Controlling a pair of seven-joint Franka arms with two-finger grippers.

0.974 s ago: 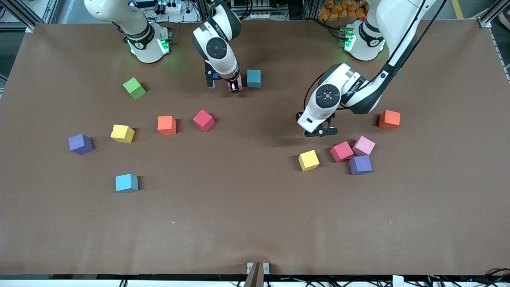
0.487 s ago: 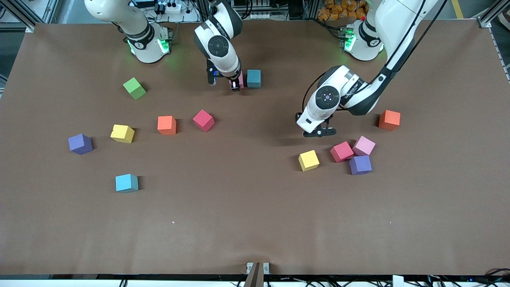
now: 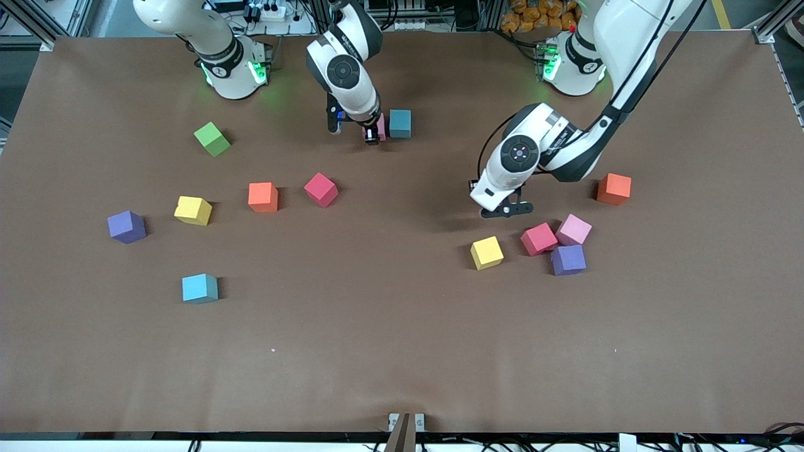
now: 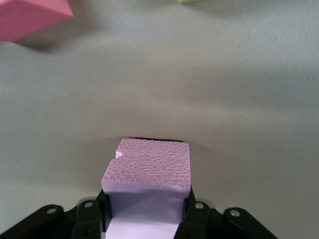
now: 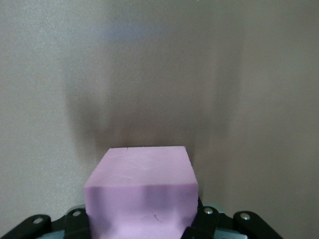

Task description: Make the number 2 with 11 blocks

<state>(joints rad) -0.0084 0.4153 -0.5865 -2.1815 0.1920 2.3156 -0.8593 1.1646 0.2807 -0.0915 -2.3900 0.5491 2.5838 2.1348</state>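
My left claw (image 4: 145,219) clenches a pink cube (image 4: 148,172); my right claw (image 3: 372,133) sets its pink cube (image 5: 141,191) beside the blue cube (image 3: 400,123).

- A green cube (image 3: 212,139) sits tilted on the brown table (image 3: 402,351), toward the right arm's end.
- Power strips and cables (image 3: 270,12) lie along the table's edge by the arm bases.
- Orange objects (image 3: 534,12) are piled there too.
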